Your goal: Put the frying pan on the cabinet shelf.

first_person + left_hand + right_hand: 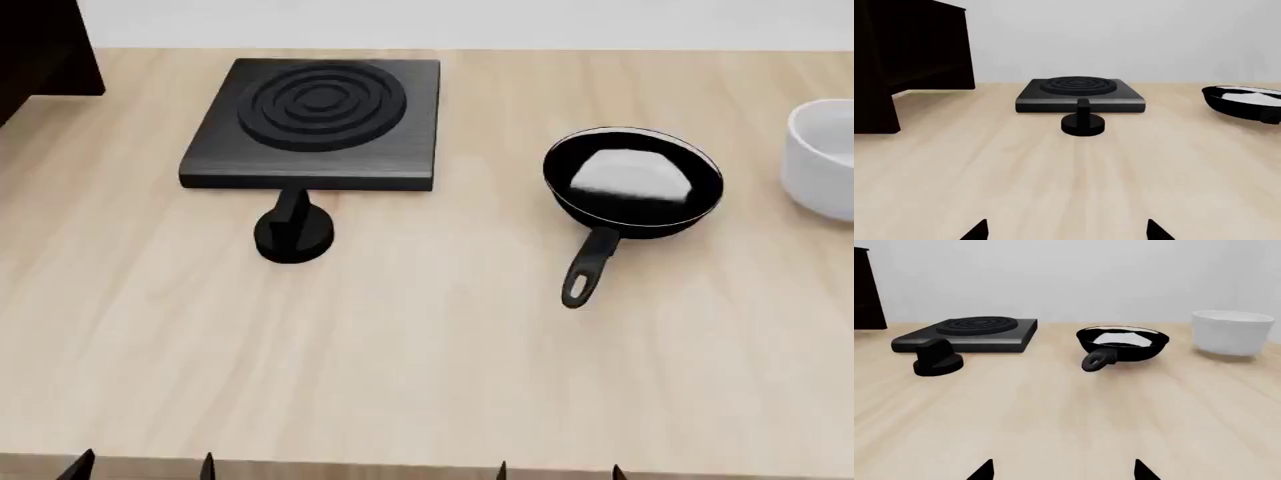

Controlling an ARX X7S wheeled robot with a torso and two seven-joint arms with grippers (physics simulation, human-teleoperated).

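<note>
At the far left corner of the pale wooden counter [400, 340] stands the dark cabinet shelf [901, 55], its open bay and flat top showing best from the left wrist camera. Next along, toward the far edge, sits the square black burner plate [314, 122] with its concentric rings, and just in front of it a round black knob [294, 232], close to the plate's front edge though I cannot tell if they touch. Right of the middle lies the frying pan [633, 180], upright on the counter, pale glossy base catching the light, its long handle [589, 268] pointing toward the near edge and ending in a loop. At the far right edge is 1 white bowl [825, 160], apart from the pan. Along the near edge, both grippers barely show: the left gripper [1066, 231] and the right gripper [1062, 470] each present 2 dark fingertips spread apart, holding nothing. Nothing has been grasped yet, so the reach for the pan looks like the step in hand. The right arm seems better placed; I would take the handle midway, squarely across, keep the pan level, and carry it above the knob and burner.
</note>
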